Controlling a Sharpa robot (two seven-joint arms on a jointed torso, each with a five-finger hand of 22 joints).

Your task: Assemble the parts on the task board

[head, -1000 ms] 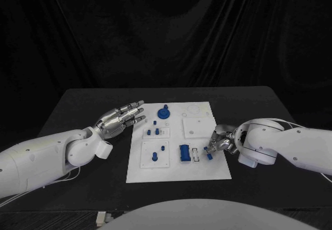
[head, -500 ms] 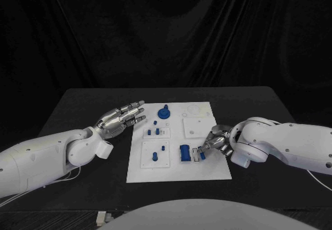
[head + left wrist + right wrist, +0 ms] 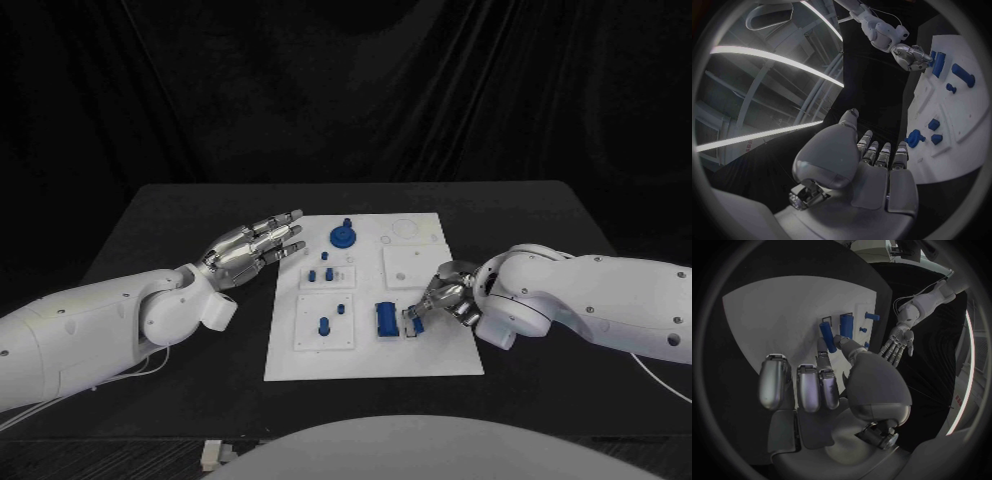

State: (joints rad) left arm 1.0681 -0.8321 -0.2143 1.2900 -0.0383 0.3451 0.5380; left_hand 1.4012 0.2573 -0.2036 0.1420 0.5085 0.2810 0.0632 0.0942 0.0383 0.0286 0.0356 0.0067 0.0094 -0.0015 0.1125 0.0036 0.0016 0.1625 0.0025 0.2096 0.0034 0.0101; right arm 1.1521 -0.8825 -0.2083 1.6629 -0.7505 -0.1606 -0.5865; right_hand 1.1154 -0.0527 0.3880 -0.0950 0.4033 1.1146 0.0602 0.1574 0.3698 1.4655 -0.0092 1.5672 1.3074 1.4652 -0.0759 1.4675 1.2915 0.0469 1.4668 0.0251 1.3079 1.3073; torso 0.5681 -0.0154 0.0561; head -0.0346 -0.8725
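Observation:
The white task board (image 3: 372, 352) lies mid-table and carries several blue parts. My right hand (image 3: 450, 298) reaches over the board's right edge and pinches a small blue peg (image 3: 418, 322) between thumb and a finger, low over the board beside a larger blue block (image 3: 385, 320). In the right wrist view the peg (image 3: 826, 336) lies between the thumb and a fingertip, next to the block (image 3: 846, 322). My left hand (image 3: 254, 245) hovers open, fingers spread, just left of the board; the left wrist view also shows this left hand (image 3: 873, 165) and the board (image 3: 967, 120).
A blue round knob (image 3: 342, 236) stands near the board's far edge. Small blue pegs (image 3: 320, 272) and a longer piece (image 3: 323, 322) sit on the board's left half. Black table (image 3: 173, 215) surrounds the board on all sides.
My right hand has moved left over the board, bringing the peg up beside the blue block. The left hand has not moved.

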